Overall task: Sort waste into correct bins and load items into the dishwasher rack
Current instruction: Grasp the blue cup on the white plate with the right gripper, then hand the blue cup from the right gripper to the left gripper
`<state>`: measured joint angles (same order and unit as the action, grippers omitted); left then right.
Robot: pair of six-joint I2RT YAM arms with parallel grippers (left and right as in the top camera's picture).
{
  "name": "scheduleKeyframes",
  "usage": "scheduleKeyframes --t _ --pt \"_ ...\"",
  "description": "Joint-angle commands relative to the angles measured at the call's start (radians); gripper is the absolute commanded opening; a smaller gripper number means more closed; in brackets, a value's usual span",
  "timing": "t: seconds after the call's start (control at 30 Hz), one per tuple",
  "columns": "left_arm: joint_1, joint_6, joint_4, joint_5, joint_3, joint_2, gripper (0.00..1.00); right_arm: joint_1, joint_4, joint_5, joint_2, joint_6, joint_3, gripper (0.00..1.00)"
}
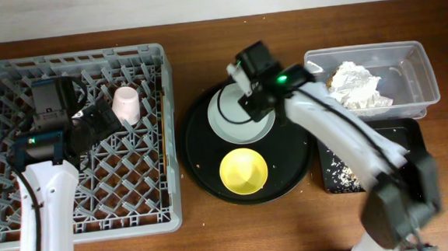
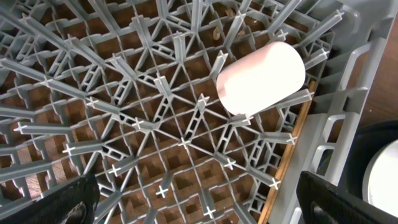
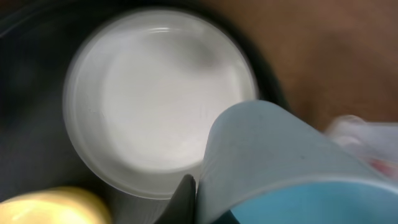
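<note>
Close up: light blue cup (image 3: 280, 168) hanging over plate (image 3: 161, 106)

Right gripper (image 1: 243, 84) is clasping the light blue cup, one finger pressing its side, above the plate on the round black tray (image 1: 198, 143). Pink cup (image 2: 261, 78) is lying sideways near the dishwasher rack (image 2: 348, 93) wall facing the tray. Left gripper (image 2: 199, 208) is hovering wide open, empty, over free pegs

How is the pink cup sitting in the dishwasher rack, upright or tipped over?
Tipped over. The pink cup lies on its side across the pegs of the dishwasher rack, closed base showing.
</note>
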<state>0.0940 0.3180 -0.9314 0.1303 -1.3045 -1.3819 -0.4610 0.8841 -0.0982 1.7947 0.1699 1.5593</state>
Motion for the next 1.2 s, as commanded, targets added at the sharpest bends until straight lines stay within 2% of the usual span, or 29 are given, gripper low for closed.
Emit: scheduleKeyframes --t 0.0,0.13,0.23,0.3,0.37,0.4,0.43,0.5,0.57,0.7,0.8,0.93,1.0,1.1,1.13,1.17 --pt "0.003 0.011 0.002 -0.003 -0.005 0.007 0.99 -0.002 0.099 0.071 -0.253 -0.082 0.081 0.04" --pt "0.003 0.011 0.002 -0.003 -0.005 0.007 0.99 -0.002 0.166 0.265 -0.492 -0.082 0.081 0.04" --pt "0.003 0.011 0.021 -0.049 -0.005 0.007 0.99 -0.002 0.241 0.374 -0.551 -0.081 0.081 0.04" --pt "0.003 -0.005 -0.034 -0.309 -0.005 0.007 0.99 -0.002 0.297 0.489 -0.562 -0.048 0.081 0.04" --pt "0.003 -0.187 -0.037 -0.663 -0.005 0.007 0.99 -0.002 0.306 0.599 -0.562 -0.018 0.081 0.04" --pt "0.002 -0.254 -0.039 -0.873 -0.005 0.007 0.99 -0.002 0.305 0.65 -0.562 0.0 0.081 0.04" --pt "0.0 -0.403 -0.04 -1.155 -0.005 0.007 0.99 -0.002 0.305 0.702 -0.562 0.01 0.081 0.04" --pt "-0.002 -0.599 -0.059 -1.564 -0.005 0.007 0.99 -0.002 0.305 0.735 -0.562 0.018 0.081 0.04" --pt "-0.002 -0.609 -0.049 -1.704 -0.005 0.007 0.99 -0.002 0.297 0.834 -0.562 0.076 0.081 0.04" --pt "-0.123 -0.612 -0.028 -1.704 -0.005 0.024 0.99 -0.002 0.195 0.893 -0.549 0.053 0.081 0.04" --pt "-0.196 -0.611 0.042 -1.704 -0.005 0.029 0.99 -0.002 0.134 1.061 -0.514 0.054 0.081 0.04" --pt "-0.247 -0.611 0.053 -1.704 -0.005 0.031 0.98 -0.004 0.123 1.091 -0.443 0.055 0.081 0.04" --pt "-0.271 -0.611 0.063 -1.704 -0.005 0.031 0.91 -0.004 0.085 1.094 -0.399 0.055 0.081 0.04" --pt "-0.277 -0.611 0.064 -1.704 -0.005 0.031 0.68 -0.003 0.057 1.093 -0.38 0.055 0.081 0.04" --pt "-0.277 -0.611 0.064 -1.704 -0.005 0.031 0.64 -0.003 0.054 1.093 -0.38 0.055 0.081 0.04" --pt "-0.276 -0.611 0.064 -1.704 -0.005 0.031 0.63 -0.003 0.054 1.093 -0.38 0.055 0.081 0.04"
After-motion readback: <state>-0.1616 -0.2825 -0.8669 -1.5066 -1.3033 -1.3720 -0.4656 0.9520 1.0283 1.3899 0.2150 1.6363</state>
